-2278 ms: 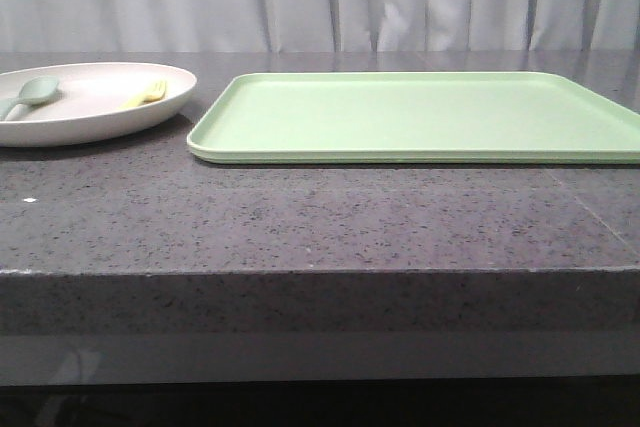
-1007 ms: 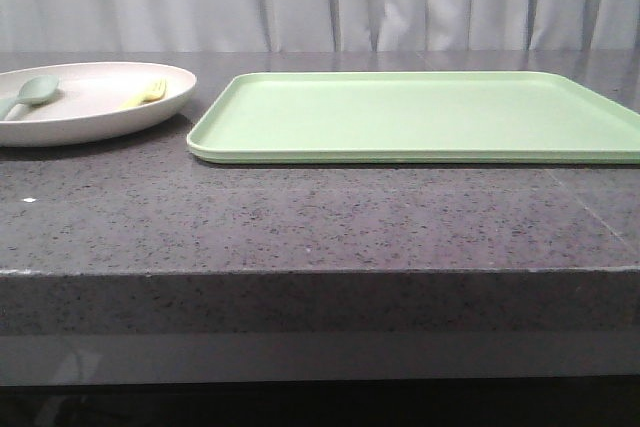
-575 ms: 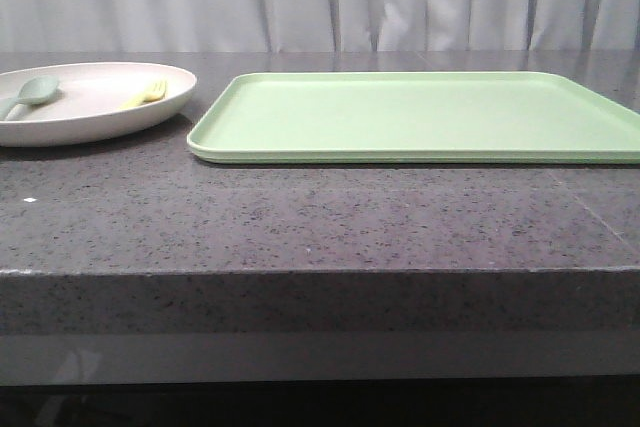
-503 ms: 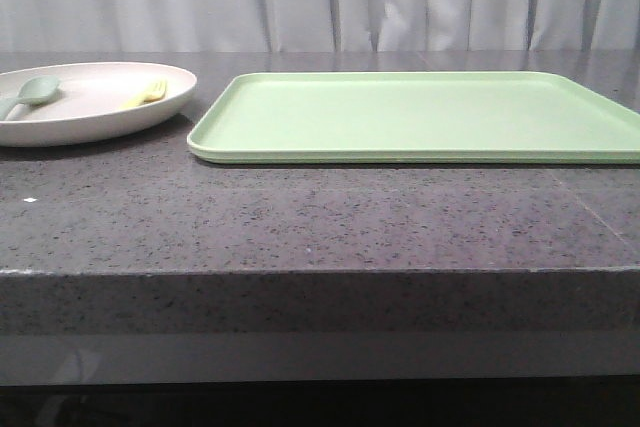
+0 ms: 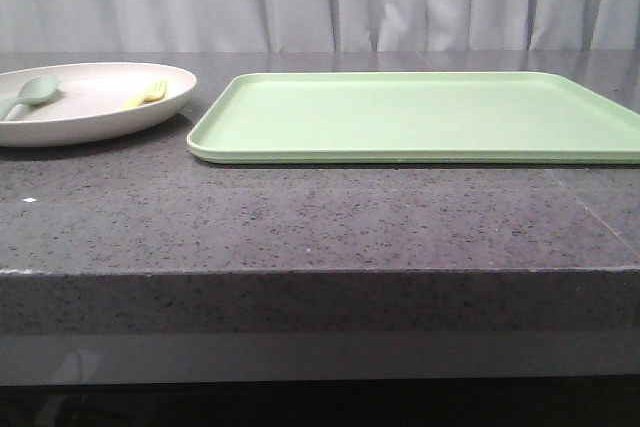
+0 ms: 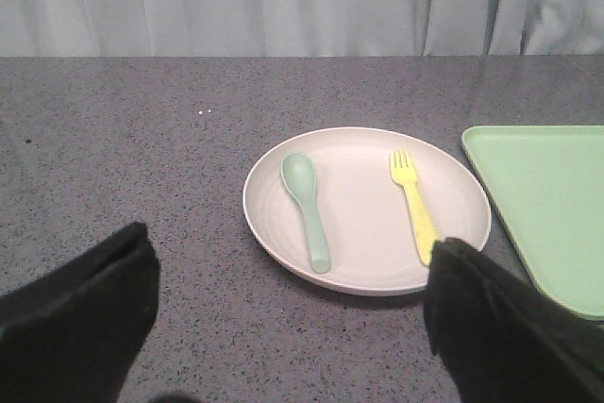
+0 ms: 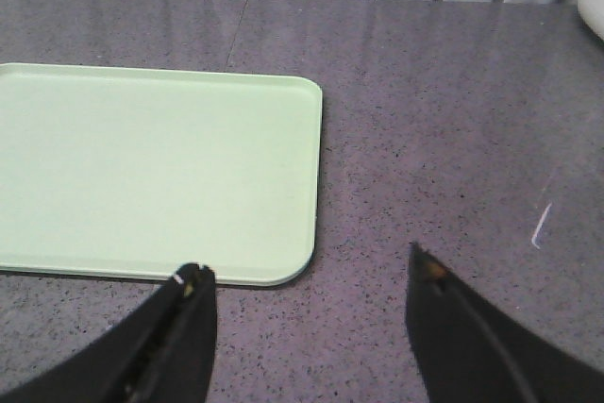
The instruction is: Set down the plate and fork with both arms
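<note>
Pale pink and matte, the plate (image 5: 90,107) sits on the dark speckled table (image 5: 320,217) at the far left, just beside the light-green tray (image 5: 420,117). On the plate lie the yellow fork (image 6: 413,205) on its right part and a grey-green spoon (image 6: 308,207) on its left part, apart from each other. The left gripper (image 6: 293,313) is spread wide over the table on the near side of the plate, holding nothing. The right gripper (image 7: 307,327) is also spread wide and without load, at the tray's near right corner.
</note>
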Robot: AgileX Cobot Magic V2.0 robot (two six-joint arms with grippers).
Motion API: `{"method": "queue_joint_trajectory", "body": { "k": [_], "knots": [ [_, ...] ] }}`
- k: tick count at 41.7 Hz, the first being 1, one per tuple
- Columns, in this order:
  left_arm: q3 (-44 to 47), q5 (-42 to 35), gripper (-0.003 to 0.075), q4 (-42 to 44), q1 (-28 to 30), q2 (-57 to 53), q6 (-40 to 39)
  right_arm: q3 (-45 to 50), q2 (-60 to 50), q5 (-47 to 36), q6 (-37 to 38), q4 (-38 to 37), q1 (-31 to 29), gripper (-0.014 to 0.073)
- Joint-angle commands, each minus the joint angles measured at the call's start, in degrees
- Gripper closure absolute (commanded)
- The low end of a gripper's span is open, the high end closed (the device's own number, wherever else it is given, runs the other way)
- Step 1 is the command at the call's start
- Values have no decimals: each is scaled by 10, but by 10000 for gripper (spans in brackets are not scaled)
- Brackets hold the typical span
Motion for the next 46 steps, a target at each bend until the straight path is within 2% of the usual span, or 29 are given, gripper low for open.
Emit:
{"method": "queue_joint_trajectory", "body": {
  "k": [1, 19, 32, 46],
  "knots": [
    [-19, -49, 171, -5, 0, 8, -5, -21, 7, -39, -1, -11, -3, 123],
    [-27, -41, 248, -2, 0, 28, -5, -21, 7, -39, -1, -11, -3, 123],
    [-110, 79, 247, 2, 0, 172, -5, -21, 7, -39, -1, -11, -3, 123],
    [-166, 101, 247, 2, 0, 343, -5, -21, 7, -39, -1, -11, -3, 123]
  ]
}}
